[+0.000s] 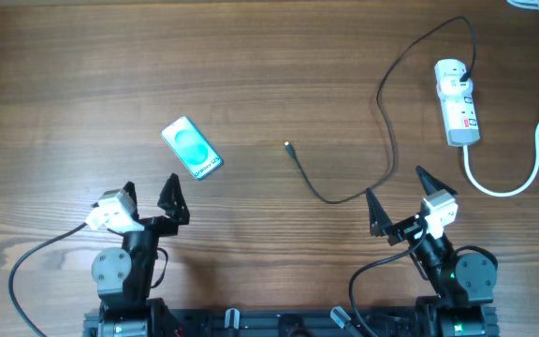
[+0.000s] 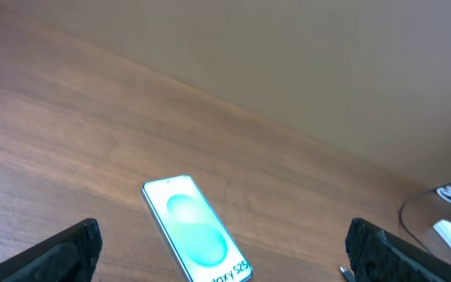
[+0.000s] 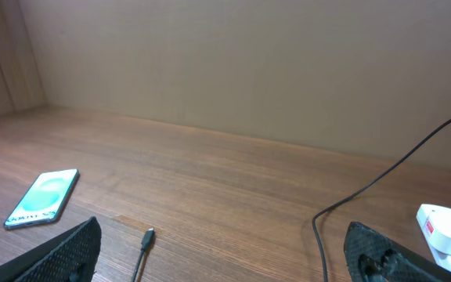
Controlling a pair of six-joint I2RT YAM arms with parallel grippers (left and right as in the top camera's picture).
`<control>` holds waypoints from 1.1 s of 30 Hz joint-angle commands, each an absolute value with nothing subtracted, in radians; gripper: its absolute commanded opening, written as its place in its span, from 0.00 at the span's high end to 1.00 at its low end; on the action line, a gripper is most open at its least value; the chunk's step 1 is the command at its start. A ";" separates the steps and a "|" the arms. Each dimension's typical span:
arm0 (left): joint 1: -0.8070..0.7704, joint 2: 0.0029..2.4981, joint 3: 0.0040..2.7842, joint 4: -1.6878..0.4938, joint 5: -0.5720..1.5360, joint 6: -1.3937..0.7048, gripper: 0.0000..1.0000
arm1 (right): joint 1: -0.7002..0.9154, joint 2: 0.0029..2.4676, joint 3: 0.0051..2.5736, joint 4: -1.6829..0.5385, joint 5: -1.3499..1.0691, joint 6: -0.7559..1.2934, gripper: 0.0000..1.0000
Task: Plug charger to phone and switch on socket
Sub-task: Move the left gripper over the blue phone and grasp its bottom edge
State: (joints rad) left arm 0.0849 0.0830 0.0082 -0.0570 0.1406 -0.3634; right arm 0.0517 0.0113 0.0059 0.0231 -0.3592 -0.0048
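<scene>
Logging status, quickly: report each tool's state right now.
Left tool: open, holding nothing.
Right tool: open, holding nothing.

In the left wrist view you are losing the near end of the phone [image 2: 196, 235] below the bottom edge, which is clipping its wording to "alaxy S25". That edge is also cutting off the fingers [image 2: 70, 252] of the left gripper [image 2: 224, 231], and the socket [image 2: 449, 230] is showing only as a blurred sliver at the right border. In the right wrist view the right edge is slicing through the socket, and the charger [image 3: 144, 249] is running out under the bottom edge. From overhead, the thick white cord [image 1: 505, 193] is leaving the frame at the top right, and the socket's switch marks are coming through too small to read.
</scene>
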 commanded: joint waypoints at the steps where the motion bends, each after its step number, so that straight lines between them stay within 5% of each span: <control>1: 0.081 0.151 0.045 -0.086 0.240 -0.357 0.00 | 0.060 0.014 0.005 0.029 -0.363 0.003 0.00; 7: 0.081 0.351 0.379 -0.343 0.284 -0.377 0.00 | 0.060 0.014 0.005 0.029 -0.363 0.003 0.00; 20: 0.081 1.136 1.614 -1.112 0.332 -0.200 0.00 | 0.060 0.014 0.006 0.029 -0.363 0.003 0.00; 33: 0.076 1.672 1.706 -1.297 0.323 -0.190 0.00 | 0.060 0.014 0.006 0.028 -0.363 0.003 0.00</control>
